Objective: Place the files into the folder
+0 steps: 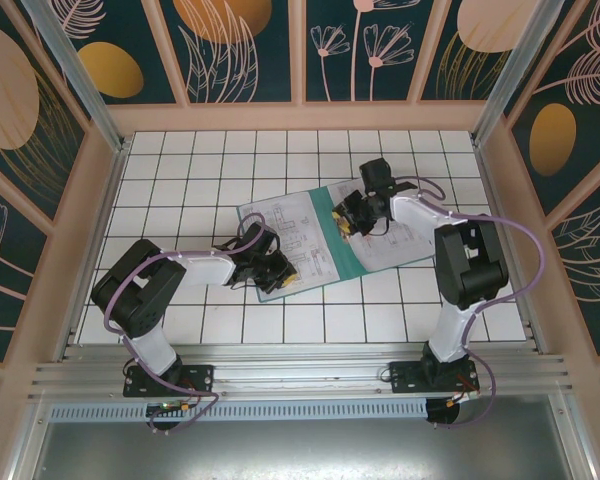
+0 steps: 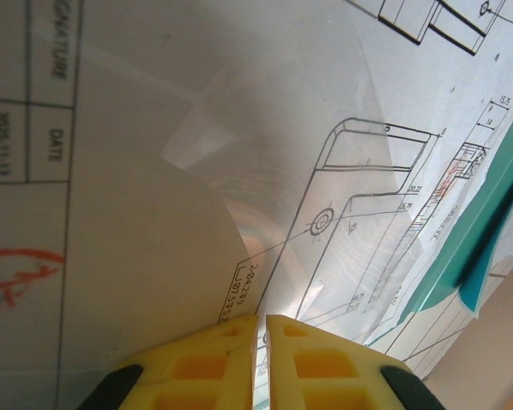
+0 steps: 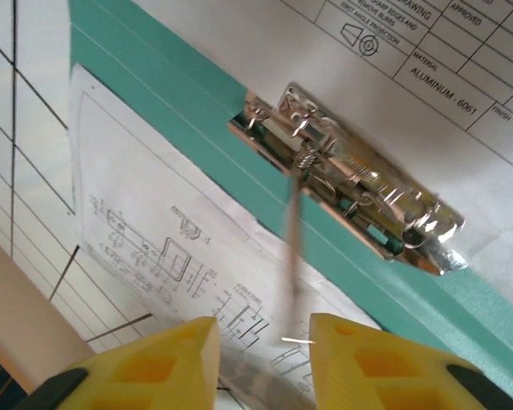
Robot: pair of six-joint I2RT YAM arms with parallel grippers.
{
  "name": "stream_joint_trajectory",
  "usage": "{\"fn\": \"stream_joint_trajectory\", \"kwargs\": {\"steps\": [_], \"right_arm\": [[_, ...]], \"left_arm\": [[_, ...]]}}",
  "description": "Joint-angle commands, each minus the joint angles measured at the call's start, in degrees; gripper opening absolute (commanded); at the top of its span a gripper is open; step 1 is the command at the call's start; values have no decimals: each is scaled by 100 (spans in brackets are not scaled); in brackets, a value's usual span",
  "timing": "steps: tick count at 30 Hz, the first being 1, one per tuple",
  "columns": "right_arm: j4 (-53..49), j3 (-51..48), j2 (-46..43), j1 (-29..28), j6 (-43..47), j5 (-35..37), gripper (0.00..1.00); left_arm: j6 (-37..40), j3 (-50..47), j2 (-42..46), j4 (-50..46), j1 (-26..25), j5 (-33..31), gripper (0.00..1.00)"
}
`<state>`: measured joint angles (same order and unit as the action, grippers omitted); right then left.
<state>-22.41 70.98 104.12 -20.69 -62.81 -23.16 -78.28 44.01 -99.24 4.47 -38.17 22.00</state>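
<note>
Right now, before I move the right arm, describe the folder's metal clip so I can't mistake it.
On the white tiled table lies the open teal folder, with white files on both sides of its spine. The clip sits on that teal strip. It is the one shiny chrome piece, with springs and a thin wire lever, among flat paper and card.

We find bare tiled table [image 1: 180,170] at upper left; the open folder [image 1: 345,250] and files [image 1: 280,225] block the centre.
</note>
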Motion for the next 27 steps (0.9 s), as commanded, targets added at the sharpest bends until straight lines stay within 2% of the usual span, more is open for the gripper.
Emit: {"fn": "stream_joint_trajectory", "kwargs": {"steps": [1, 6, 13, 19, 27], "right_arm": [[-180, 132, -341, -7, -78, -31, 39], [-49, -87, -473, 26, -206, -31, 44], [-133, -151, -362, 56, -234, -56, 45], [-108, -482, -768, 81, -226, 314, 45], [232, -708, -557, 24, -346, 101, 42]], "left_arm": [[59, -46, 19, -394, -3, -91, 13], [67, -33, 0, -396, -2, -99, 13], [84, 29, -33, -420, -3, -108, 13], [121, 138, -85, -456, 3, -125, 13], [113, 156, -115, -455, -6, -111, 13]]}}
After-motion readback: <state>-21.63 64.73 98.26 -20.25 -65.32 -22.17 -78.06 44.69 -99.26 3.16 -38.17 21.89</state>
